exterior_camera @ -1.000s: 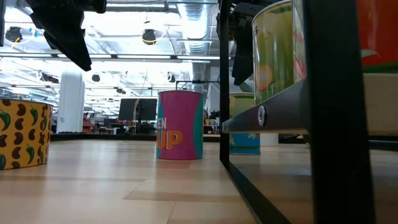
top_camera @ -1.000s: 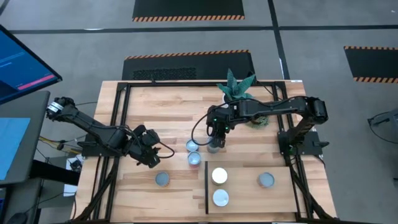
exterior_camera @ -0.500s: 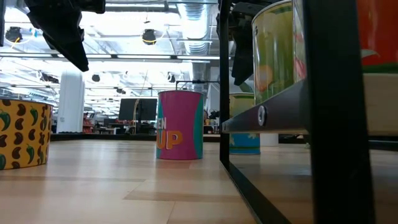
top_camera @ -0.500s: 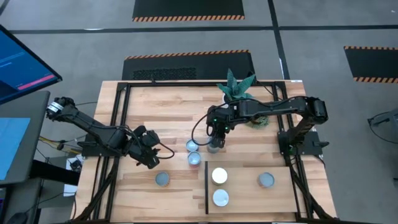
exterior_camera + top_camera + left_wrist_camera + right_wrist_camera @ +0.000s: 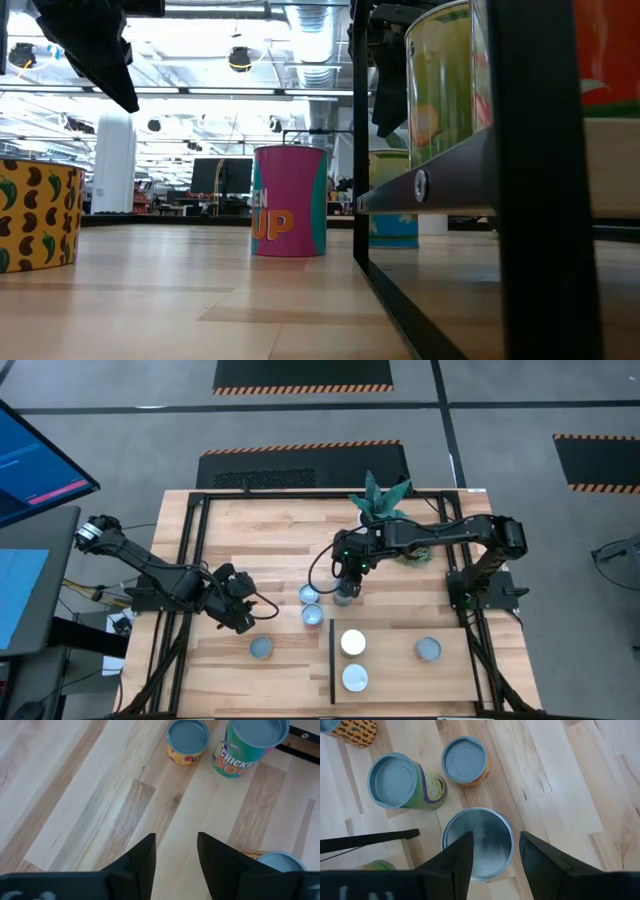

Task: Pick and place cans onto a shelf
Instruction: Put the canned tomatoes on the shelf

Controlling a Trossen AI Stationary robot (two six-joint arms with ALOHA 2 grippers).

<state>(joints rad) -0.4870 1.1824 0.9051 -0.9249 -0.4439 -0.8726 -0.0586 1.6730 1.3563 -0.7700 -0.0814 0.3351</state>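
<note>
My right gripper (image 5: 345, 586) (image 5: 496, 839) hangs open just above a silver-topped can (image 5: 484, 851) (image 5: 344, 598) that stands on the tabletop; its fingers touch nothing. Beside that can stand two blue-lidded cans (image 5: 310, 594) (image 5: 313, 615). Another can (image 5: 261, 648) stands nearer the front edge. Three cans (image 5: 353, 642) (image 5: 355, 678) (image 5: 428, 650) stand on the light-wood shelf (image 5: 395, 672). My left gripper (image 5: 238, 616) (image 5: 176, 840) is open over bare wood at the left, above the table; in the low view it is the dark shape (image 5: 95, 55) at upper left.
A green plant (image 5: 380, 498) stands at the table's far edge, behind my right arm. Black frame rails (image 5: 190, 560) run along the table's sides. The shelf's black strip (image 5: 331, 660) faces the loose cans. Bare wood lies between my left gripper and the cans.
</note>
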